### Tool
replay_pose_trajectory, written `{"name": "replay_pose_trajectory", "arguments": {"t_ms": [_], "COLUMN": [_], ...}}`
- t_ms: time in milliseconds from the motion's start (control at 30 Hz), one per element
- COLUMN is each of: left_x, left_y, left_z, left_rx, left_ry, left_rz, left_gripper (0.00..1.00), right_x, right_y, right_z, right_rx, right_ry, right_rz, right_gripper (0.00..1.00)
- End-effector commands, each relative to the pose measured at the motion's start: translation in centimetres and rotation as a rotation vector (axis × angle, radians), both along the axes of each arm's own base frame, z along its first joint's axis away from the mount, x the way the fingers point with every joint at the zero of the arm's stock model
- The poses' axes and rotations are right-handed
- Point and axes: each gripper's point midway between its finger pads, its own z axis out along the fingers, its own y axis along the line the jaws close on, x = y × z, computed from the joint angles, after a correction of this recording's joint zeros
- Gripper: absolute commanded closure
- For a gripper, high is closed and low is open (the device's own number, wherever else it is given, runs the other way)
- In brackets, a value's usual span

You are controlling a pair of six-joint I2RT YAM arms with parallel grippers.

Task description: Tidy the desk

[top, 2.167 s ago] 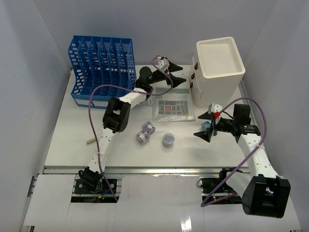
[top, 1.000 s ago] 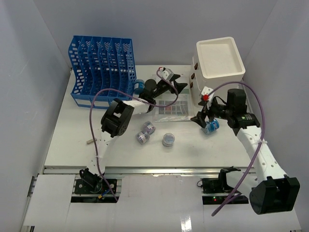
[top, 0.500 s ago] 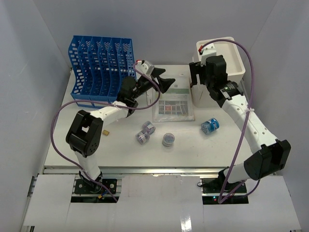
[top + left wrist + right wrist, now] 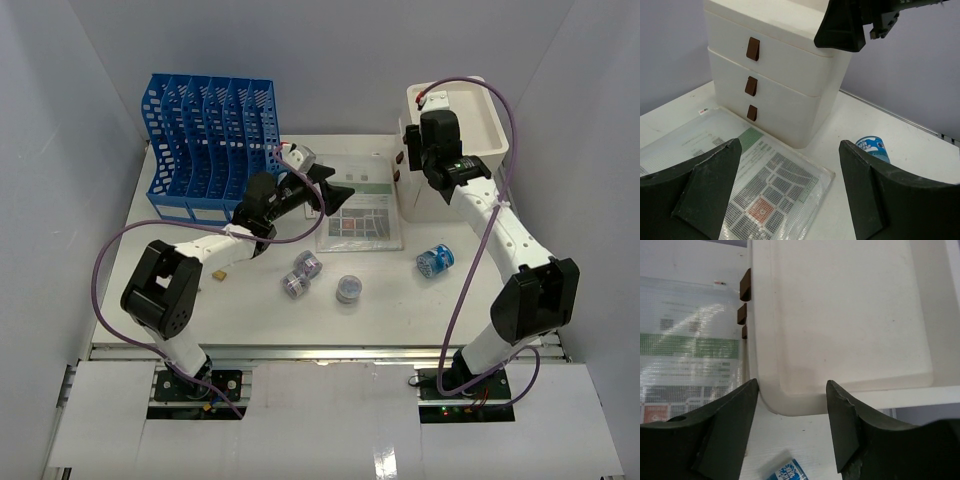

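Observation:
The desk (image 4: 170, 300) is a white tabletop. A clear sleeve with a printed sheet (image 4: 360, 215) lies at its middle back. My left gripper (image 4: 335, 190) hovers open and empty over the sleeve's left edge; in the left wrist view (image 4: 789, 150) the sleeve (image 4: 765, 190) lies between and below the fingers. My right gripper (image 4: 418, 165) is closing, still empty, above the front left corner of the cream drawer cabinet (image 4: 455, 130). The right wrist view (image 4: 792, 385) looks down on the cabinet's tray top (image 4: 840, 315).
A blue file rack (image 4: 210, 145) stands at the back left. Blue-and-white rolls lie on the desk: one (image 4: 435, 261) in front of the cabinet, one (image 4: 349, 289) at the middle, two (image 4: 300, 275) left of it. A small yellow piece (image 4: 216, 272) lies at the left.

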Motion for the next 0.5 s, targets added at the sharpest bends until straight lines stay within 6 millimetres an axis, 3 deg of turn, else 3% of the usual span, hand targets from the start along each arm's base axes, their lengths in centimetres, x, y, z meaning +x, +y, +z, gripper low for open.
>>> {"name": "replay_pose_trajectory", "arguments": {"t_ms": [0,233,267,367,467], "left_x": [-1.6,-1.7,-1.7,-1.8,-1.7], "left_y": [0.4,0.3,0.2,0.0,-0.2], "left_z": [2.2,1.6,1.6,1.5,1.2], "left_rx": [-0.019,-0.015,-0.016,-0.014,-0.008], "left_ry": [-0.05,-0.032,-0.031,-0.024,-0.017], "left_rz": [-0.027,-0.038,-0.043,-0.054,-0.058], "left_gripper": [0.1,0.1,0.1,0.1,0.1], "right_x": [0.7,1.0,1.2,0.9,0.1], "right_y": [1.2,1.7,1.7,1.3,1.1], "right_z": [0.0,-1.9,-2.4,-2.8,-2.5], "right_rx": [0.039,0.013,0.007,0.014,0.021], "right_ry": [0.014,0.062,0.072,0.088,0.081], "right_rz": [0.049,0.091,0.091,0.09,0.093], "right_gripper": [0.39,0.37,0.41,0.66,0.78]}}
